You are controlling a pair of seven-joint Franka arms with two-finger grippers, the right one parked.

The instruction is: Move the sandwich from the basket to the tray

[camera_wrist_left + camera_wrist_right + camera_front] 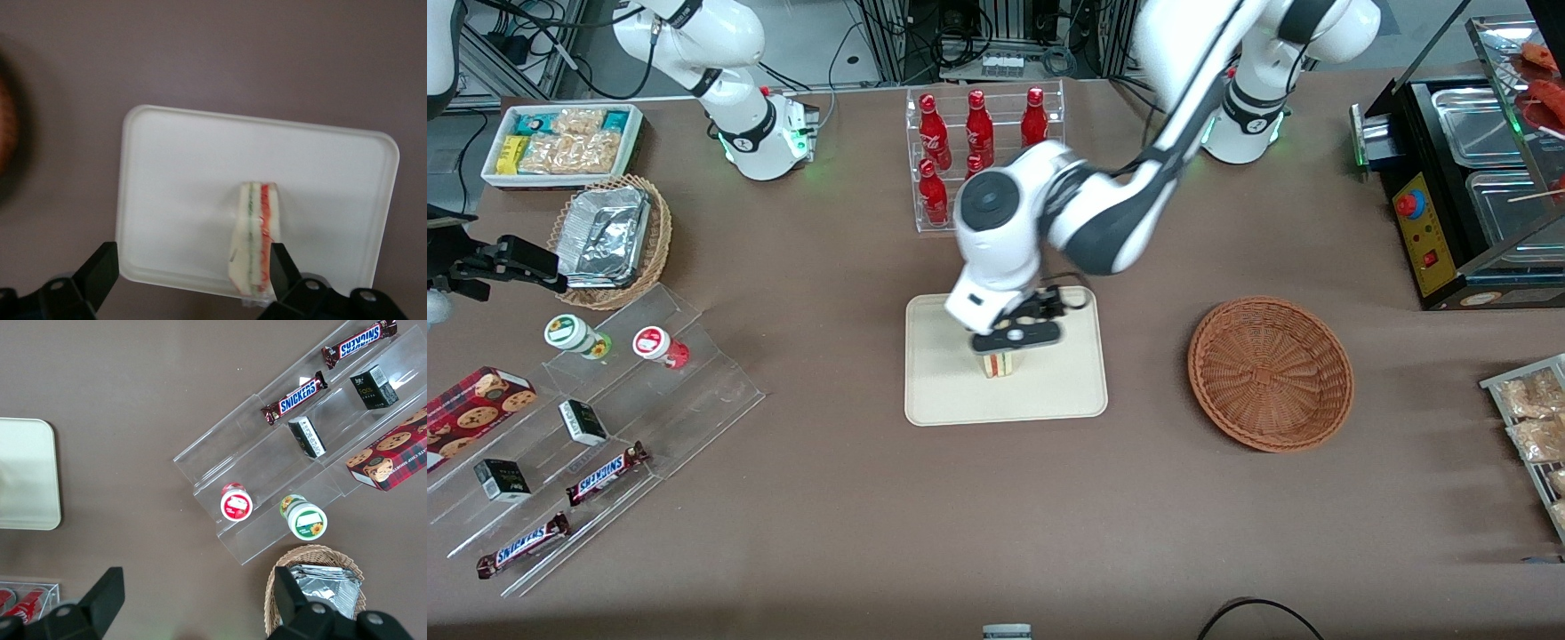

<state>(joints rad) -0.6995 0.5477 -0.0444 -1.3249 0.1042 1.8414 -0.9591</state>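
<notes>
The sandwich (253, 233) stands mid-tray (167, 200); the pincer (193, 273) hangs spread wide above it. It looks light, soft and crushable, best held gently across its bread faces.

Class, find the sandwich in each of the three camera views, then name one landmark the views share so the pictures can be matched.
Front view: the sandwich stands on the tray, directly under the gripper.
Left wrist view: the sandwich stands on the tray, one open finger beside it.
Right wrist view: no sandwich visible.
Shared landmark: the cream tray, whose corner also shows in the right wrist view.
</notes>
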